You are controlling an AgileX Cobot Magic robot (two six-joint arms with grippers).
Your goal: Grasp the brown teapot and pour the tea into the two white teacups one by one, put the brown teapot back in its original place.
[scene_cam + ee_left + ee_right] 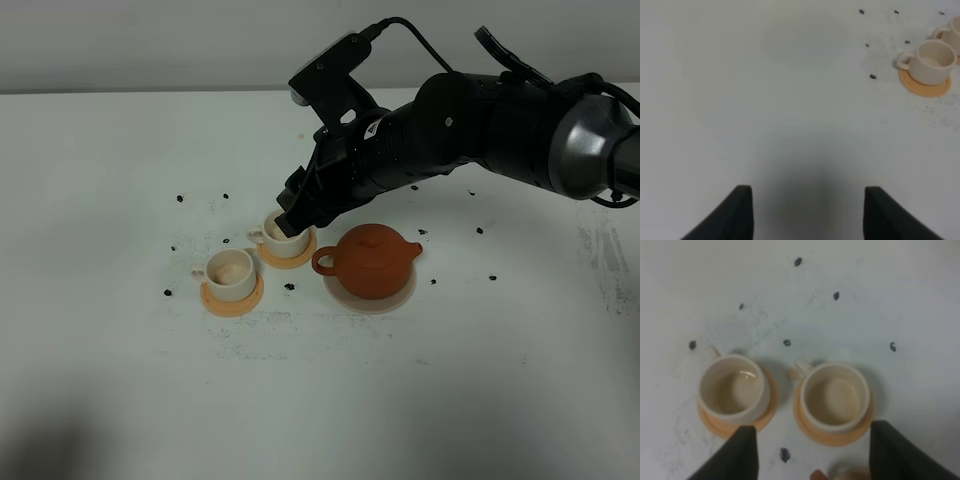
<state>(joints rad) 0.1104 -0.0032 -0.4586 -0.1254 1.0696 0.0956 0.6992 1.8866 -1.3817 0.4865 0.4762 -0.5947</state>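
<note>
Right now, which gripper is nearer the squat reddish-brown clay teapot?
Right. The right gripper hovers over the white cup beside the teapot; the left gripper sits over the table, teapot outside its view.

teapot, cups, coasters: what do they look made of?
Brown teapot: probably unglazed clay, matte reddish-brown, no sharp highlights. White teacups: likely glazed ceramic, smooth cream walls, a small glint inside one in the right wrist view; plastic not ruled out. Orange coasters: flat, matte discs; silicone, cork or wood, cannot tell.

exterior: high, front, wide | left wrist: low, oblique | right wrist: overhead, close | shared: teacups (228,274) (932,61) (732,389)
</note>
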